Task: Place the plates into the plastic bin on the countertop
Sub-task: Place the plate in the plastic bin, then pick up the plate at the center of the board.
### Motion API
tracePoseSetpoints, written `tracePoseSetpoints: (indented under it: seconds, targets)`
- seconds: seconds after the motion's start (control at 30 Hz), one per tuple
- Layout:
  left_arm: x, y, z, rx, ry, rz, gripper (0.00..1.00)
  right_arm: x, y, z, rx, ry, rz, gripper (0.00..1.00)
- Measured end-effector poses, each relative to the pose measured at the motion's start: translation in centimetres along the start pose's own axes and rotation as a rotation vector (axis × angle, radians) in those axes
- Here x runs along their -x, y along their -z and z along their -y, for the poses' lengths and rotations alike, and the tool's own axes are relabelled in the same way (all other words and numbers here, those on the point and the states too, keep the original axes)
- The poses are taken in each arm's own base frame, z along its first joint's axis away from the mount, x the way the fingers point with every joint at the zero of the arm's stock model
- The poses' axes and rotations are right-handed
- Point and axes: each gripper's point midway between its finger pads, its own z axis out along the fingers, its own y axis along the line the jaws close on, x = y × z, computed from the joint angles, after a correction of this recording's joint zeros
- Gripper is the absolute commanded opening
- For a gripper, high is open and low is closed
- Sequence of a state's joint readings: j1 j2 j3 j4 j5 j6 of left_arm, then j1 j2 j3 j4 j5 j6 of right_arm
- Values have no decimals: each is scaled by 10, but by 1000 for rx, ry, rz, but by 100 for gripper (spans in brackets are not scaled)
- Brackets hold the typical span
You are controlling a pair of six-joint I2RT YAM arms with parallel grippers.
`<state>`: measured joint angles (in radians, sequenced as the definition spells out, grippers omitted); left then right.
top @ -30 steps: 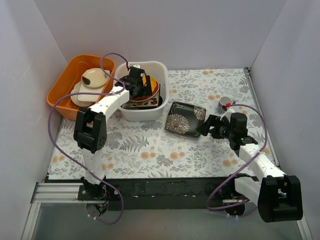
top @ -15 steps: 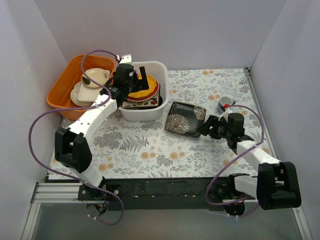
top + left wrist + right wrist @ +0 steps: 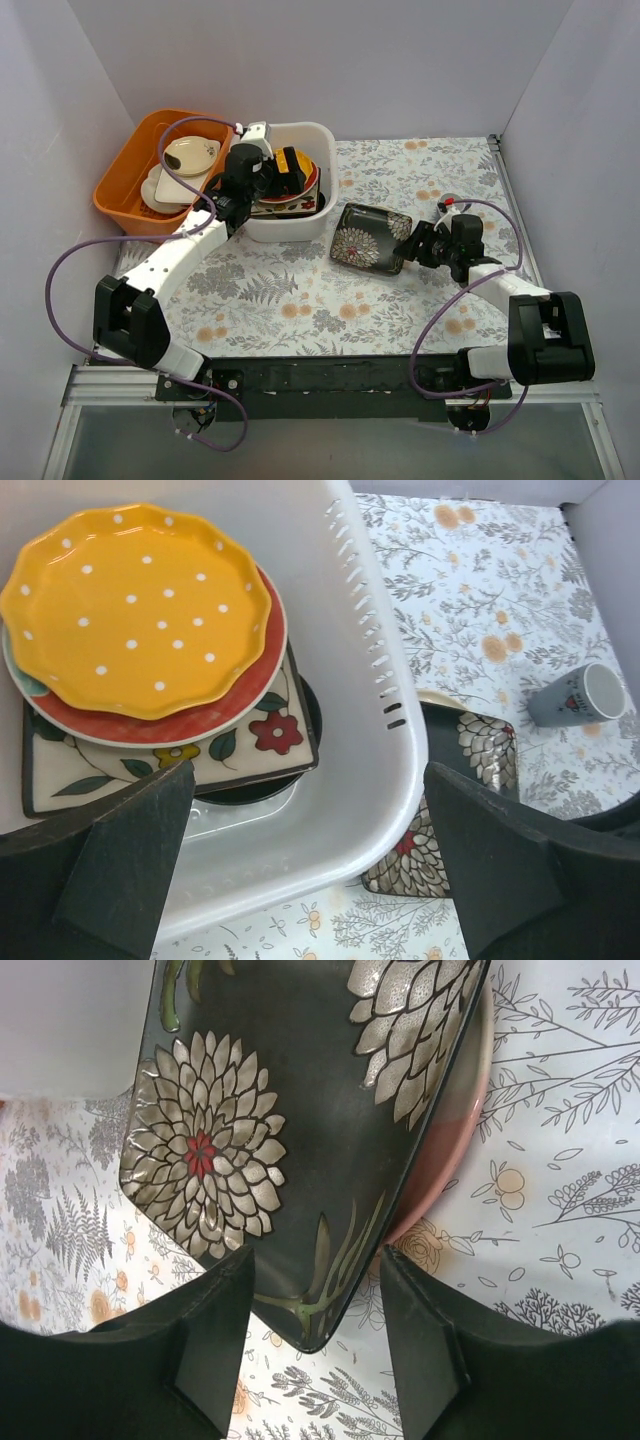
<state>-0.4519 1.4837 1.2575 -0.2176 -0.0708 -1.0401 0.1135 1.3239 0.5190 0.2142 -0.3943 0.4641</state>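
Note:
The white plastic bin [image 3: 287,229] stands at the back left of the countertop [image 3: 300,290]. It holds a stack: a yellow dotted plate [image 3: 135,610] on top, a red-rimmed round plate [image 3: 190,725], a cream square floral plate [image 3: 250,750] and a dark round plate [image 3: 255,792] beneath. My left gripper [image 3: 272,178] is open and empty above the bin's right side [image 3: 308,780]. The black floral rectangle plate [image 3: 372,238] lies right of the bin, resting on a pink-cream round plate [image 3: 455,1140]. My right gripper [image 3: 410,246] is half-open and closing, its fingers either side of the black plate's near corner [image 3: 315,1260].
An orange tub [image 3: 118,180] with cream dishes [image 3: 185,155] stands left of the bin. A small grey cup [image 3: 578,693] lies on the countertop behind my right wrist. White walls close in on three sides.
My left arm has swung its elbow out to the left and drawn the open gripper back over the bin. My right gripper has crept closer to the black plate's corner.

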Motion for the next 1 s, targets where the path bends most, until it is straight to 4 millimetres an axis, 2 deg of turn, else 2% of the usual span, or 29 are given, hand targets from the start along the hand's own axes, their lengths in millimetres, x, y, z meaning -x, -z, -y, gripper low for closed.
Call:
tracePoseSetpoints:
  seconds: [0.13,0.37,0.53,1.0]
  targets:
    - [4,3,8,-36,2,17,98,3,-4,3,-9,-3,-1,56]
    - [-14,1,13,-87,2,-27,98,0,-11,12,-37,-14,-8,53]
    - [-15,1,19,-121,4,-28,98,0,-18,15,-36,-20,-5,52]
    - [-38,-1,17,-142,18,-73,98,8,-45,18,7,-73,8,47]
